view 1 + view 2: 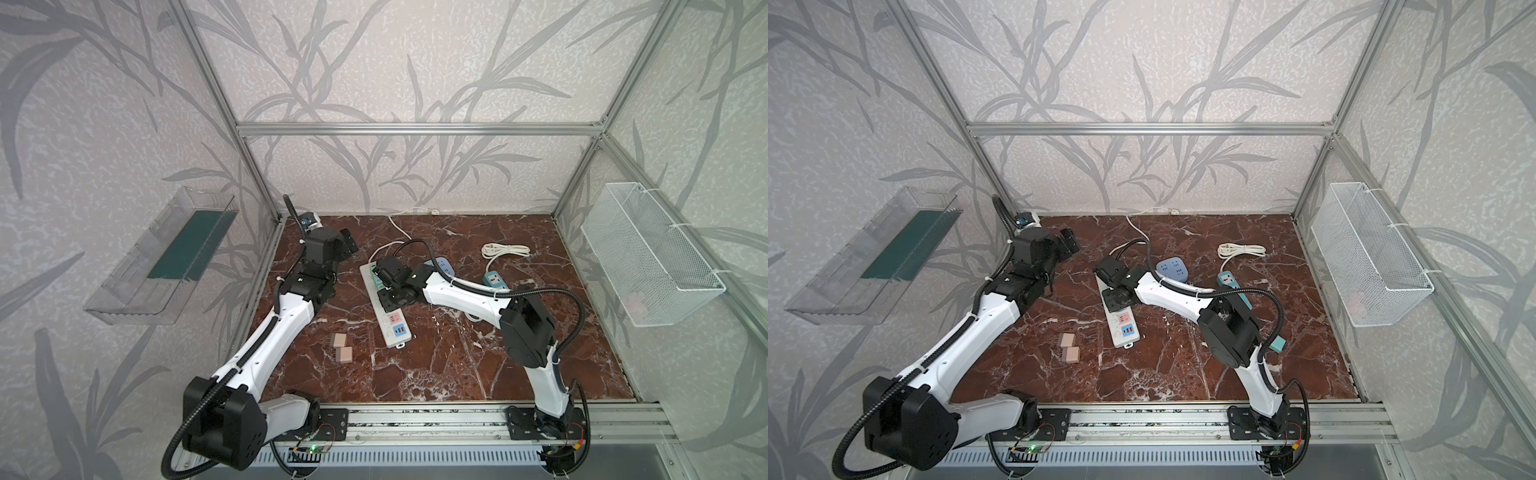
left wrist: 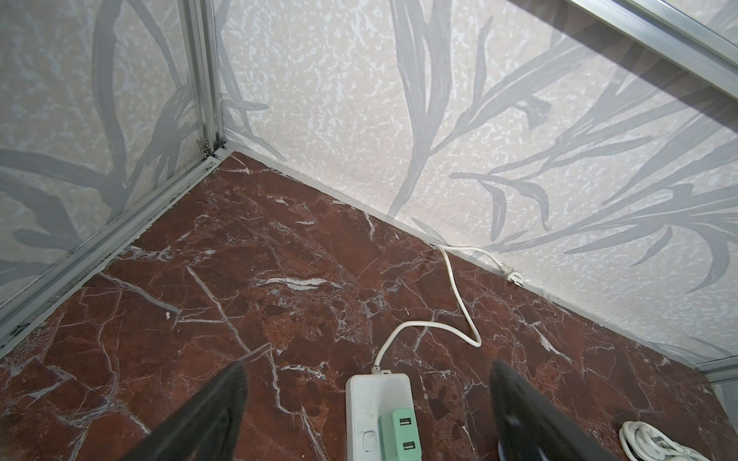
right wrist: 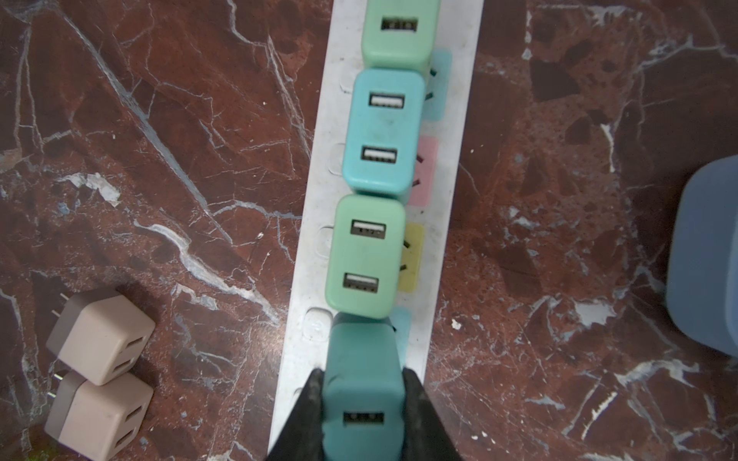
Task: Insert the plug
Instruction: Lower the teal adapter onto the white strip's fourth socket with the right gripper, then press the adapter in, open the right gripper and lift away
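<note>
At the table's centre, the right gripper (image 3: pixel 362 375) is clamped on a teal cube-shaped USB charger plug (image 3: pixel 361 351). It holds the plug over the long white plastic power strip (image 3: pixel 309 279), which runs from 11 to 5 o'clock in both top views. A mint-green charger (image 3: pixel 399 36), a light-blue charger (image 3: pixel 383 127) and a second mint-green charger (image 3: pixel 365 255) already sit in its sockets, and the teal plug is just beside the last. Whether its prongs are in I cannot tell. I judge that the push-down remains, and the tight neighbour may bind it. Two beige cube chargers (image 1: pixel 345 354) lie loose at 9 o'clock of the strip's near end, probably still to be inserted. The left gripper (image 2: pixel 367 365) hangs wide and empty at 11 o'clock of the strip's far end. A blue rounded adapter (image 1: pixel 442 264) lies at 2 o'clock, apart from the work.
</note>
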Tool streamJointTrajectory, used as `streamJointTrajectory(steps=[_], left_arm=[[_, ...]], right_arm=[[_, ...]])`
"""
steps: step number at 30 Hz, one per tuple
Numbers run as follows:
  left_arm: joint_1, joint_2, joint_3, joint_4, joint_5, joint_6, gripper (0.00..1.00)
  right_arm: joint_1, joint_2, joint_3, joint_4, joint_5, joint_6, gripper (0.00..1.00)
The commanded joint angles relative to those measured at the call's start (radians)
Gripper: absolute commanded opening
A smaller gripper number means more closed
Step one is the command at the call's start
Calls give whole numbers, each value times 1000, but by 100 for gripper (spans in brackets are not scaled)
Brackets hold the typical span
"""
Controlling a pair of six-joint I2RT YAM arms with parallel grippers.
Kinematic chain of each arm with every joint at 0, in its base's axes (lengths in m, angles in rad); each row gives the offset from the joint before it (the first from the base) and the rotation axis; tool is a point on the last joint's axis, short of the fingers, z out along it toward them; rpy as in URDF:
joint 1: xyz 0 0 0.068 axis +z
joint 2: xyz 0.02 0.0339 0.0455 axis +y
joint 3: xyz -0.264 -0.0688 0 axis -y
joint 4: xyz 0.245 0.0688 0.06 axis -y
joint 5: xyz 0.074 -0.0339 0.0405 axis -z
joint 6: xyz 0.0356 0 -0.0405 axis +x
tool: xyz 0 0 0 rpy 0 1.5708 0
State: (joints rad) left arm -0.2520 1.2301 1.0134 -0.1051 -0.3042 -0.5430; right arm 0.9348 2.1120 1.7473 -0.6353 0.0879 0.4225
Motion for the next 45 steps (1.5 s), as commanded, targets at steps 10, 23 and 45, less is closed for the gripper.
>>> streamJointTrajectory(steps=[10, 23, 45], left_arm=[[16, -20, -3, -8, 28, -28, 93], [25, -35, -13, 6, 19, -23, 92], [33, -47, -38, 56, 36, -20, 93]], right_arm=[[16, 109, 96, -145, 142, 12, 0], [15, 195, 90, -132, 103, -5, 0], [2, 23, 80, -83, 9, -73, 51]])
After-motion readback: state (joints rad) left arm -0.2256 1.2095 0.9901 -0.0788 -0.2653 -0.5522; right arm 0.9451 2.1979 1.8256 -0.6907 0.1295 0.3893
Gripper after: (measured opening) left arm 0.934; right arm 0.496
